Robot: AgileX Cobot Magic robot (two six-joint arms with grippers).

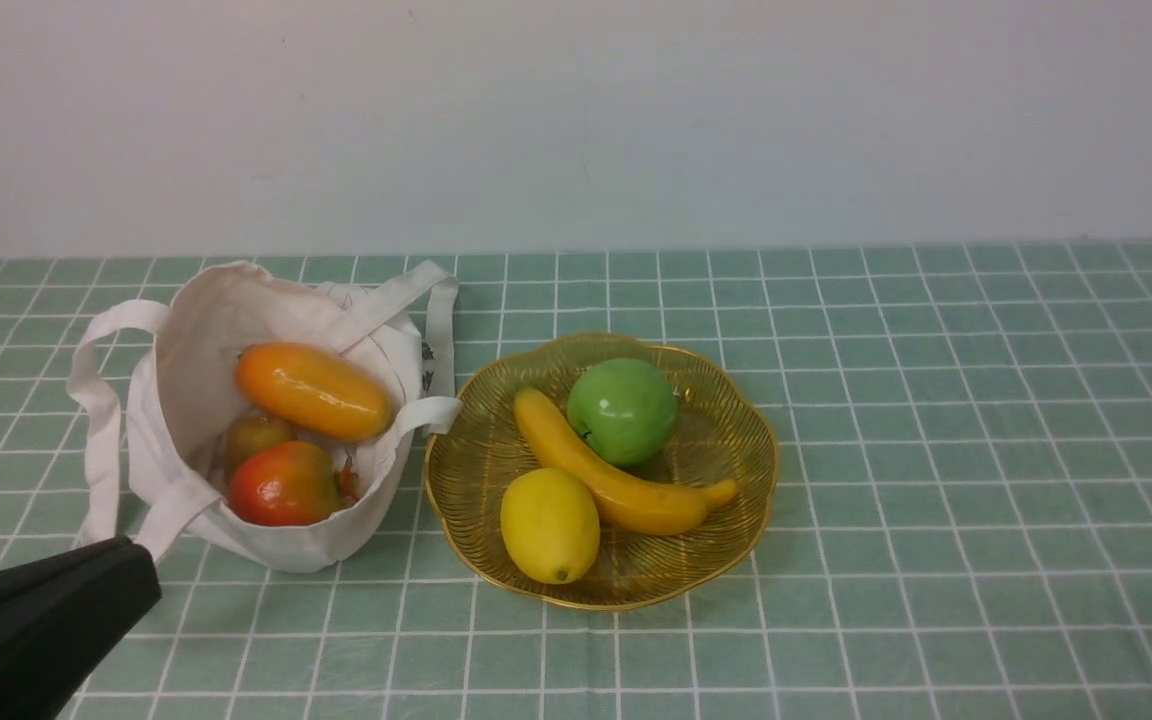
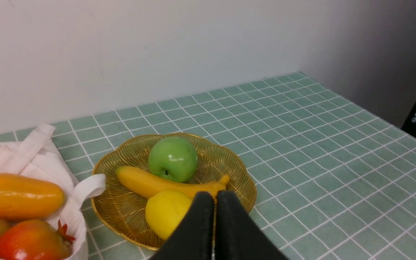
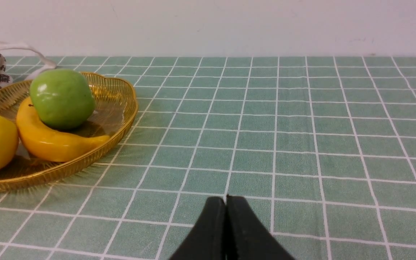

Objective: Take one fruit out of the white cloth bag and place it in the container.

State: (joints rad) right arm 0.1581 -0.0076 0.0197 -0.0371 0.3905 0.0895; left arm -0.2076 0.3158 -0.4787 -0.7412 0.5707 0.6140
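The yellow-orange banana (image 1: 616,475) lies across the amber scalloped bowl (image 1: 736,505), between a green apple and a lemon. It also shows in both wrist views, banana (image 2: 146,183) and banana (image 3: 54,142). The white cloth bag (image 1: 176,350) stands open to the left of the bowl. My left gripper (image 1: 141,575) is shut and empty at the lower left, near the bag's front. In its own view the left gripper (image 2: 215,196) is closed in front of the bowl (image 2: 121,216). My right gripper (image 3: 226,200) is shut over bare cloth, right of the bowl (image 3: 121,108).
A green apple (image 1: 622,410) and a lemon (image 1: 549,524) share the bowl. Inside the bag sit a fat orange oval fruit (image 1: 313,390), a red-orange fruit (image 1: 284,484) and a brownish fruit (image 1: 254,435). A green checked cloth (image 1: 936,450) covers the table; a wall stands behind.
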